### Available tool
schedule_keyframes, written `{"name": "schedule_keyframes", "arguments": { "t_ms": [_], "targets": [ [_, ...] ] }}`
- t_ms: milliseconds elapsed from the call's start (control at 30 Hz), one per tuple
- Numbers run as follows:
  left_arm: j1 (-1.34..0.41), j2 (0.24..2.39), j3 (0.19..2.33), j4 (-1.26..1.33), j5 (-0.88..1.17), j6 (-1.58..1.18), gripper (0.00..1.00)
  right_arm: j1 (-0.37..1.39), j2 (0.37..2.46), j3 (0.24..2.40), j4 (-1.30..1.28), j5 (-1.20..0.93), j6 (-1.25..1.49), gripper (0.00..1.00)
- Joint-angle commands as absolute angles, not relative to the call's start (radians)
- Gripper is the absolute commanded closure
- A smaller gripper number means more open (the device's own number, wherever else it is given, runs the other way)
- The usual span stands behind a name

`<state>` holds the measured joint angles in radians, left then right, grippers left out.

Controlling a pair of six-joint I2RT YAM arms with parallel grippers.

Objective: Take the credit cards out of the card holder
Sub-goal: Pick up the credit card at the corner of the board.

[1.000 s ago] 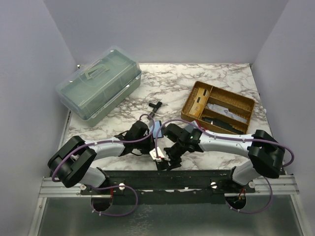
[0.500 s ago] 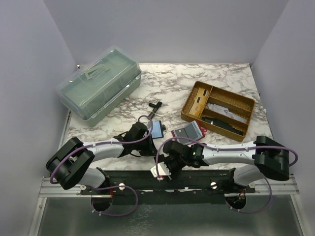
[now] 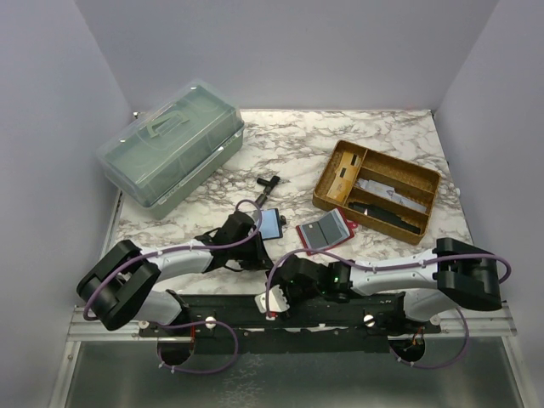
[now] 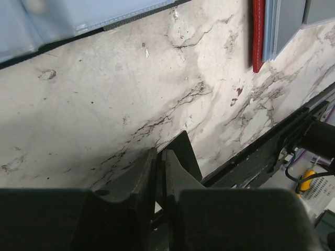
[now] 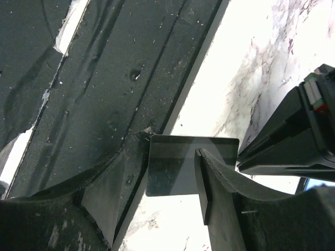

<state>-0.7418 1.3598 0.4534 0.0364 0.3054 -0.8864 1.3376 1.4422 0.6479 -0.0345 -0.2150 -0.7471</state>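
Sitting at 10 o'clock, a green toolbox (image 3: 170,153) hugs the left edge of the marble table (image 3: 289,140). Left gripper (image 4: 159,157) is low at about 7 o'clock of centre. Its fingers are almost together with only a slit between them, gripping nothing, tips at the edge of a dark card. At its 1 o'clock a light blue card (image 3: 270,223) lies on a black wallet (image 4: 112,26), with a small black tool (image 3: 268,185) at that card's 12. Right gripper (image 5: 170,157) is at 6 o'clock, over the near table edge and the black rail (image 3: 340,310). Its jaws are partway apart with a grey card (image 5: 178,172) between them; clamped or loose, cannot tell. Red wallet (image 4: 258,31) lies open near centre with grey cards (image 3: 325,231) on it, well apart from both side edges. Wooden tray (image 3: 329,174) sits at 2 o'clock near the right edge. Bare marble runs between tray and toolbox.
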Motion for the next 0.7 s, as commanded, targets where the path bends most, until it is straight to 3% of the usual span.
{"name": "schedule_keyframes", "arguments": {
  "t_ms": [0, 533, 667],
  "targets": [
    [-0.746, 1.324, 0.432, -0.028, 0.24, -0.897, 0.82, 1.365, 1.457, 0.612, 0.049, -0.13, -0.712, 0.39],
    [-0.745, 1.231, 0.419, -0.057, 0.21, -0.925, 0.76, 1.381, 1.496, 0.51, 0.222, -0.027, -0.739, 0.46],
    [-0.744, 1.197, 0.405, -0.065, 0.201, -0.937, 0.76, 1.383, 1.506, 0.489, 0.253, -0.018, -0.737, 0.57]
  ]
}}
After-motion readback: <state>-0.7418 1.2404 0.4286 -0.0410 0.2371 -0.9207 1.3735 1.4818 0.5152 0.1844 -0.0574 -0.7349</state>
